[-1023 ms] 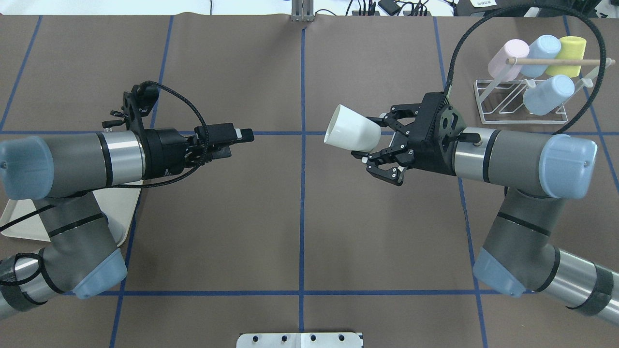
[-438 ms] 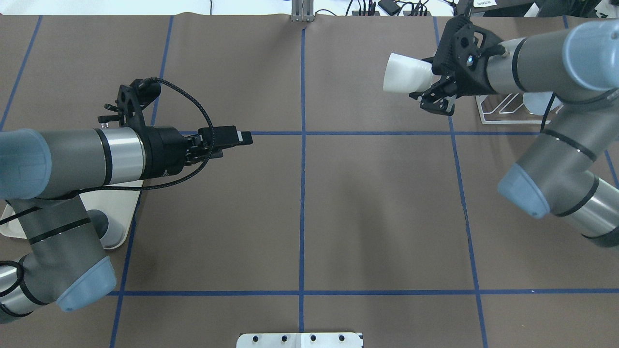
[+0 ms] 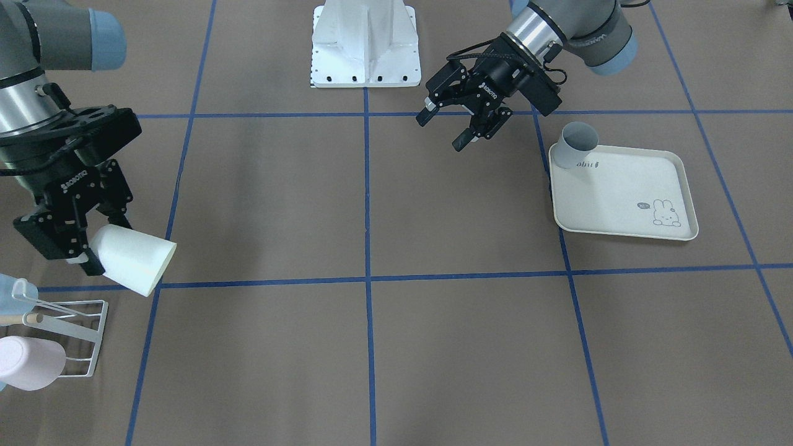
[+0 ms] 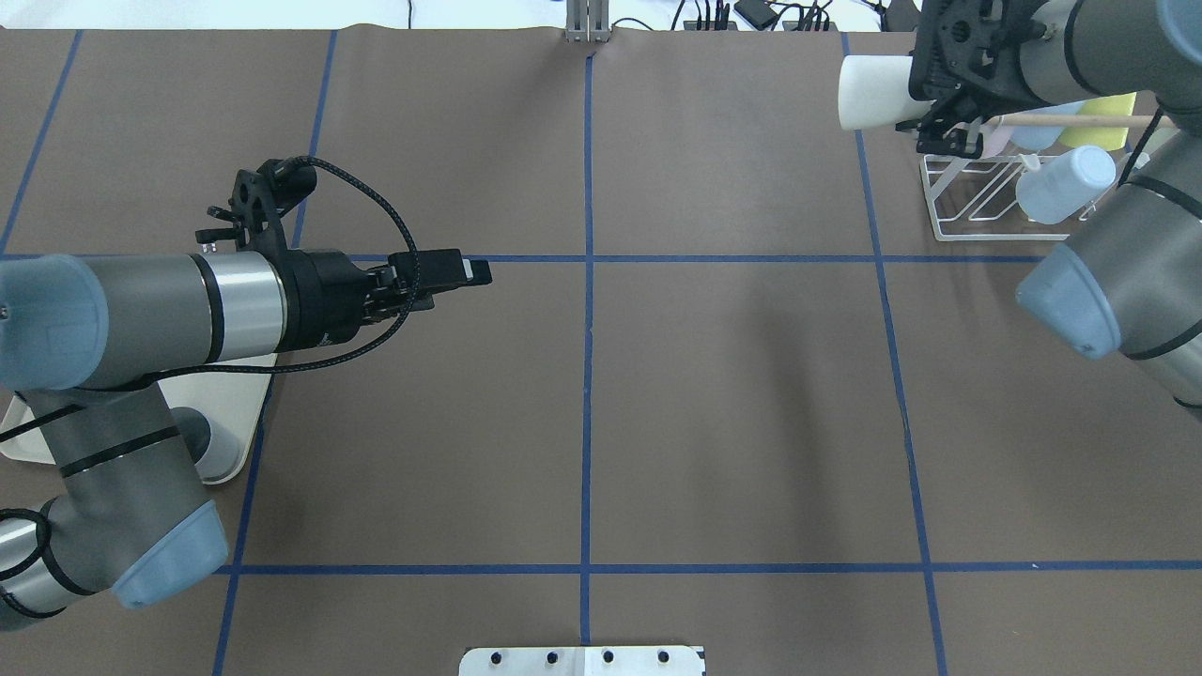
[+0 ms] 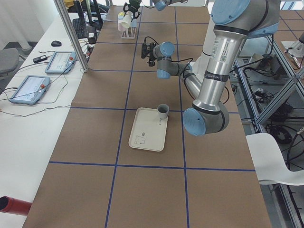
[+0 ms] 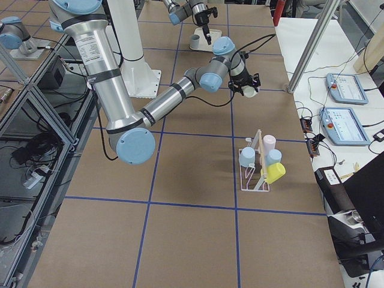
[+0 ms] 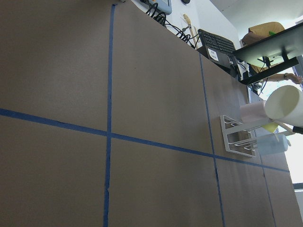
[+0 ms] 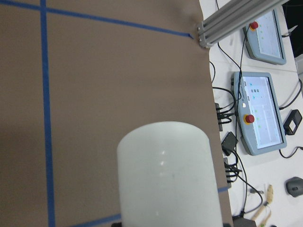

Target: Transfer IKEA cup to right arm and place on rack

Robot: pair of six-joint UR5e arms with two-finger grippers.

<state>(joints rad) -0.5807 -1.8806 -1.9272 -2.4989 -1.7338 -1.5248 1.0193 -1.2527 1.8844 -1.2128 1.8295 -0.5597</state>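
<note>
Brown paper table top (image 3: 433,347), ruled into large squares by blue tape. At its far right end, right gripper (image 3: 106,244) clamped on the narrow base end of a white IKEA cup (image 3: 136,260), one finger on each side of the base. Cup tilted in the grip, open mouth pointing away from the wrist and steeply down. Held in the air clear of the table, just beside the wire rack (image 3: 93,337), not yet over any prong. How deep the fingers sit on the base is hard to tell, with the cup body blocking the wrist camera. Judged light and stiff, probably plastic, with a smooth tapered wall: unlikely to break, but apt to slide out of a pinch along the taper. Best held as now, low on the base, leaving the mouth free to slip over a prong. On the rack, under a wooden peg (image 4: 1061,119): a pink cup (image 3: 28,363), a yellow cup (image 4: 1113,108) and two pale blue cups (image 4: 1066,183). Well apart, towards the middle of the table, left gripper (image 3: 441,130) with fingers spread wide and holding nothing. Further out on that side, a cream tray (image 3: 619,198) with a rabbit print, and a grey cup (image 3: 576,145) standing upright in its corner.
</note>
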